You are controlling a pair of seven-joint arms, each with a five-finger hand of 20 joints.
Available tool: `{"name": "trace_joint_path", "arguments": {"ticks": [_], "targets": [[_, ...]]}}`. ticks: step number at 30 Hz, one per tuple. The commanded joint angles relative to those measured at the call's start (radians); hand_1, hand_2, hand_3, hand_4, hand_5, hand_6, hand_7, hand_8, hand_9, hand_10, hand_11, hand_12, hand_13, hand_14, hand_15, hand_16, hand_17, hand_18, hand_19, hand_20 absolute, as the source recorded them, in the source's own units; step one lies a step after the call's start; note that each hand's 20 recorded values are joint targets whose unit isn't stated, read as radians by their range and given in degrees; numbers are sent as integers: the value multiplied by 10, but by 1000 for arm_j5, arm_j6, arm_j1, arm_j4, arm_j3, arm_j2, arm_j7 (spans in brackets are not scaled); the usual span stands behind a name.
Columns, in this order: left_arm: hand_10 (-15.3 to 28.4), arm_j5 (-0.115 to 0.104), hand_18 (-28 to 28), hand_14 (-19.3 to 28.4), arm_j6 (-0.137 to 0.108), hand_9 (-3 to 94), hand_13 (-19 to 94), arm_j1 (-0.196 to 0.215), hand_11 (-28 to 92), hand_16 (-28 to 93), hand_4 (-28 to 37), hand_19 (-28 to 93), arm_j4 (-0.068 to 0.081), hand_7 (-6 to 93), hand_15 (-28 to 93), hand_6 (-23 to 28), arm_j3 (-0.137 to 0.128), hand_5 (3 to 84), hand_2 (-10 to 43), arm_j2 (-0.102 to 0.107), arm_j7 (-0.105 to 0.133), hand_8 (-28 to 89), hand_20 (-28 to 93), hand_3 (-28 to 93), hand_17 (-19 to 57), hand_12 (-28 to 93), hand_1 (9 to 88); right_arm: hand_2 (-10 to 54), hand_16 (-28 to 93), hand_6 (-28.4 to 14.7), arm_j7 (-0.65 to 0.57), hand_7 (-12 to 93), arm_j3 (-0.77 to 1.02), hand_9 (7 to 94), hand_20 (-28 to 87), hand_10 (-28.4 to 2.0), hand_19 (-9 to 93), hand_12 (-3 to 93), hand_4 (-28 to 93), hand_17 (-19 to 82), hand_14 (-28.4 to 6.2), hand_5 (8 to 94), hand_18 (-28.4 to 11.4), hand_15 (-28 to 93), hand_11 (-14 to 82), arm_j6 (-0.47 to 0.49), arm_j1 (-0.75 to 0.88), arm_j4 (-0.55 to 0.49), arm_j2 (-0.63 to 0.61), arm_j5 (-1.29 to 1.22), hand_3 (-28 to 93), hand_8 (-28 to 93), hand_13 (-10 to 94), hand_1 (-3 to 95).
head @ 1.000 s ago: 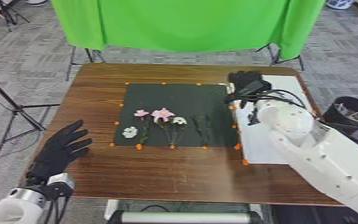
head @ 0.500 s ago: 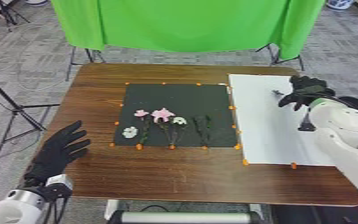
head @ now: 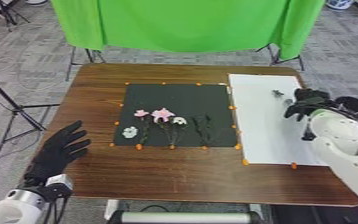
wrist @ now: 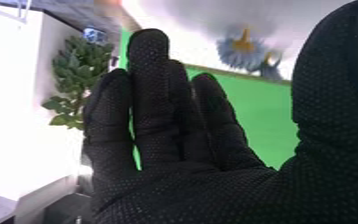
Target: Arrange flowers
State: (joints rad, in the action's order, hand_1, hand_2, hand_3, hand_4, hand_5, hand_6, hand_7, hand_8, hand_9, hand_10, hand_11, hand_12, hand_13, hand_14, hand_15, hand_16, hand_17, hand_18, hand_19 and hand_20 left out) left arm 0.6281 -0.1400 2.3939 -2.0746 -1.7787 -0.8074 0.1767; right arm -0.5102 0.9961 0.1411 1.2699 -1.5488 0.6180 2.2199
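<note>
Head view: set high, facing forward and down across the wooden table (head: 158, 175). Right wrist view: close to the right hand (head: 309, 101), facing past it. Shared: that hand, the green cloth (head: 189, 25).

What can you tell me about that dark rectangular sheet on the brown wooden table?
The dark, matte-looking rectangular sheet lies flat on the brown wooden table, just left of the long white sheet. Small orange pieces dot its edges. Pink flowers, white flowers and dark green stems rest on its nearer half.
</note>
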Motion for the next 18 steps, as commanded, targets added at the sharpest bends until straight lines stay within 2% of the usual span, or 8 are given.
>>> {"name": "trace_joint_path", "arguments": {"ticks": [1, 6, 9, 12, 14, 15, 16, 18], "targets": [[126, 6, 230, 169, 12, 247, 207, 2, 203, -7, -241, 445, 14, 209, 316, 31, 7, 269, 12, -9, -30, -110, 73, 700, -100, 151, 262, -95, 195, -63, 21, 266, -61, 402, 492, -98, 795, 181, -283, 228, -94, 298, -220, 653, 161, -25, -70, 42, 20, 5, 894, -113, 496, 229], [126, 5, 230, 169, 14, 247, 206, 0, 203, -6, -241, 446, 17, 209, 316, 31, 9, 269, 12, -7, -28, -110, 73, 700, -101, 152, 262, -95, 198, -59, 31, 276, -105, 414, 491, -90, 798, 175, -283, 229, -93, 311, -219, 661, 170, -14, -115, 77, 36, -8, 893, -121, 508, 233], [127, 3, 231, 169, 12, 247, 207, -1, 204, -6, -240, 446, 17, 209, 317, 31, 12, 270, 12, -4, -23, -110, 73, 700, -101, 151, 261, -95, 203, -47, 43, 297, -118, 472, 493, -87, 805, 174, -282, 237, -89, 354, -214, 670, 199, -32, -120, 84, 35, -6, 892, -130, 542, 250], [126, 4, 230, 169, 13, 246, 206, -1, 204, -7, -241, 446, 17, 209, 318, 31, 10, 269, 11, -5, -29, -110, 74, 700, -101, 151, 262, -95, 210, -29, 45, 325, -140, 511, 492, -88, 811, 173, -282, 243, -85, 388, -212, 672, 221, -62, -129, 96, 40, 11, 888, -150, 559, 260], [126, 5, 230, 169, 12, 246, 207, -2, 204, -7, -242, 446, 18, 209, 318, 31, 11, 269, 11, -6, -29, -110, 74, 700, -101, 151, 262, -95, 228, -3, 54, 360, -121, 589, 488, -84, 825, 183, -281, 264, -70, 451, -203, 675, 265, -32, -118, 91, 44, 24, 890, -175, 607, 306], [126, 5, 231, 169, 14, 246, 207, -3, 204, -7, -242, 446, 18, 209, 318, 31, 11, 270, 12, -7, -30, -110, 74, 700, -101, 151, 262, -95, 231, 1, 49, 362, -137, 603, 488, -84, 827, 184, -281, 266, -68, 462, -202, 674, 270, -71, -125, 99, 45, 14, 890, -178, 613, 311], [126, 5, 231, 169, 14, 246, 207, -4, 204, -7, -242, 446, 19, 209, 318, 31, 11, 270, 12, -6, -30, -110, 74, 700, -101, 151, 262, -95, 241, 16, 52, 379, -127, 645, 488, -78, 837, 194, -280, 282, -62, 495, -198, 671, 277, -54, -113, 94, 42, 19, 890, -188, 637, 330], [127, 5, 231, 169, 16, 247, 207, -1, 204, -8, -242, 446, 18, 209, 318, 32, 10, 270, 12, -6, -31, -111, 74, 700, -101, 151, 262, -95, 265, 26, 67, 420, -121, 726, 479, -59, 857, 303, -282, 305, -52, 533, -195, 665, 209, -50, -111, 100, 49, 16, 855, -94, 675, 385]]}}
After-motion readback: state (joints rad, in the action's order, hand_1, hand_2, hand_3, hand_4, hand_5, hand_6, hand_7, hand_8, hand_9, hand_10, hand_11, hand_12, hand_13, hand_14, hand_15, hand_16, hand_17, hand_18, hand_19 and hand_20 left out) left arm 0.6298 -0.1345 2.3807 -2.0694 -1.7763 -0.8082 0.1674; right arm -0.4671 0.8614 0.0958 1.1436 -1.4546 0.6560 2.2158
